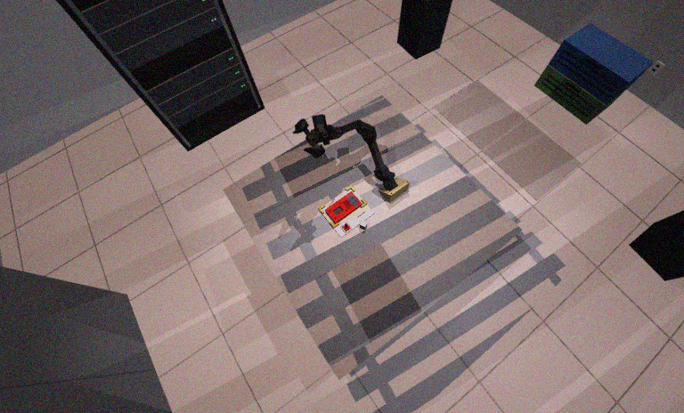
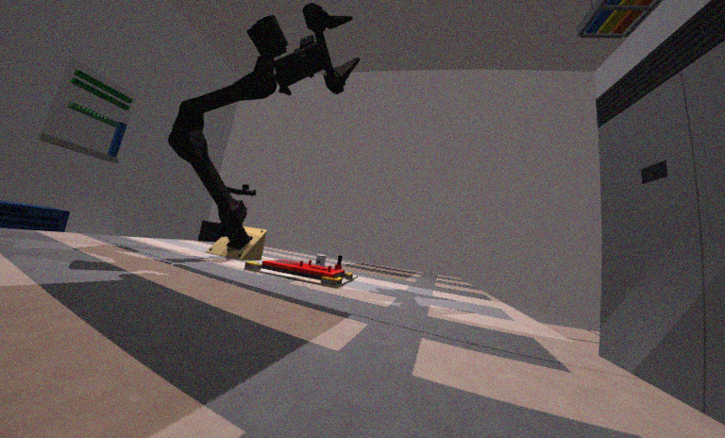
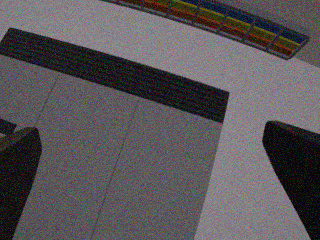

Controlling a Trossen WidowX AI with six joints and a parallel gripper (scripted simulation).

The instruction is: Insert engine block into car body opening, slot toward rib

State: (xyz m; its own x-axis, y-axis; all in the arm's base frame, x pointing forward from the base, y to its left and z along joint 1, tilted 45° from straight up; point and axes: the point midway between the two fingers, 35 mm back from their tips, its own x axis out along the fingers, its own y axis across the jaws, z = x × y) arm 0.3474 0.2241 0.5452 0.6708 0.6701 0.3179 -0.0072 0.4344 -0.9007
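Observation:
The red car body (image 1: 344,207) (image 2: 302,266) lies flat on a white mat with yellow corner marks (image 1: 363,217), in front of the arm's base (image 1: 394,190) (image 2: 240,246). A small grey block (image 1: 362,228) (image 2: 320,258), which looks like the engine block, stands on the mat by the body's near edge, next to a small red piece (image 1: 346,227). My gripper (image 1: 306,138) (image 2: 349,41) (image 3: 155,135) is open and empty. It is raised high and far from the body, pointing away from it. The wrist view shows the grey wall cabinet, a wall and a coloured strip.
A tall server rack (image 1: 166,51) stands at the back left. A dark cabinet (image 1: 423,15) is at the back. A blue and green crate (image 1: 592,68) is at the back right. A dark object (image 1: 660,242) sits at the right edge. A grey wall cabinet (image 2: 663,225) is to the right.

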